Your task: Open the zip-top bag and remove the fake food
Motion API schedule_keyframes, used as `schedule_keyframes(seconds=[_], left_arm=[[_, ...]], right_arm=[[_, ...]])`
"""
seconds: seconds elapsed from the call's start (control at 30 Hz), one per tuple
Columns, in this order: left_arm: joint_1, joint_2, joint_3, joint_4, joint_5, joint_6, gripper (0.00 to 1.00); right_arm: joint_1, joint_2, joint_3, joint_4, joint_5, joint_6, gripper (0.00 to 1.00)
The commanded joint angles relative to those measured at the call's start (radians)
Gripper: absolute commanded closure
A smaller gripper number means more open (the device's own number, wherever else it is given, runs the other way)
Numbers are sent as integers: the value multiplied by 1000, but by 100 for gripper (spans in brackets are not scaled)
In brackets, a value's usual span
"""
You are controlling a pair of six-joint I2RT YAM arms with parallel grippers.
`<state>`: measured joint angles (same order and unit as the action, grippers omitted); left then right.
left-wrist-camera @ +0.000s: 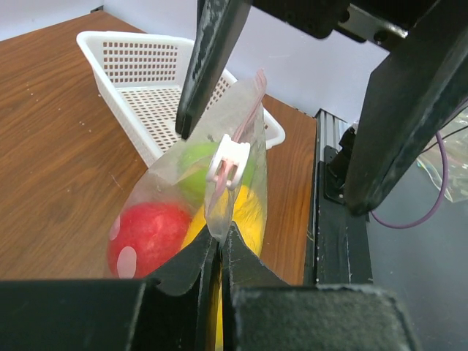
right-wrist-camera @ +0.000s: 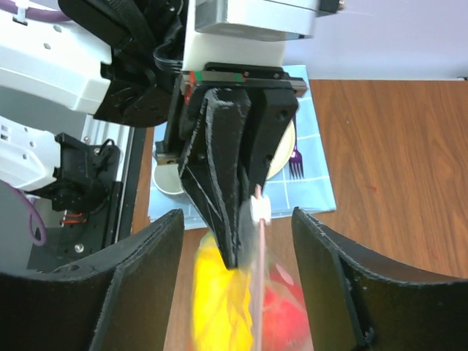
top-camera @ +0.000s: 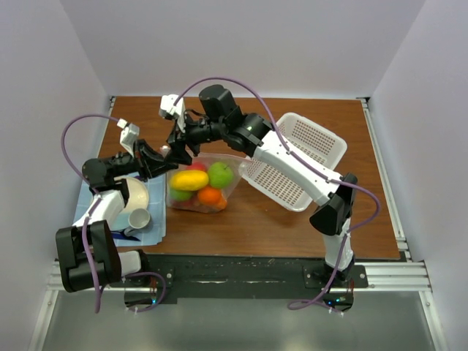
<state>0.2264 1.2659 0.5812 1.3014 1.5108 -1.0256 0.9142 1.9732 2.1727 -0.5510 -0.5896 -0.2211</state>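
The zip-top bag hangs from my left gripper, holding a yellow piece, a green apple and an orange. My left gripper is shut on the bag's left end; in the left wrist view its jaws pinch the plastic just below the white slider. A red apple shows through the bag. My right gripper hangs open over the zip strip, its fingers either side of the slider and touching nothing. In the right wrist view its jaws stand wide.
A white mesh basket lies right of the bag. A blue mat at the front left carries a beige plate, a white cup and a purple fork. White walls enclose the table.
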Motion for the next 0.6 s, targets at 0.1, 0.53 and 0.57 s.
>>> schedule_keyframes(seconds=[0.1, 0.53, 0.57], left_arm=[[-9, -11, 26, 596, 63, 18, 93], [-10, -17, 6, 595, 78, 25, 93], [-12, -17, 5, 595, 80, 25, 93]], right_arm=[[18, -16, -42, 120, 83, 3, 42], [17, -8, -28, 100, 86, 5, 82], [18, -7, -31, 100, 86, 5, 83]])
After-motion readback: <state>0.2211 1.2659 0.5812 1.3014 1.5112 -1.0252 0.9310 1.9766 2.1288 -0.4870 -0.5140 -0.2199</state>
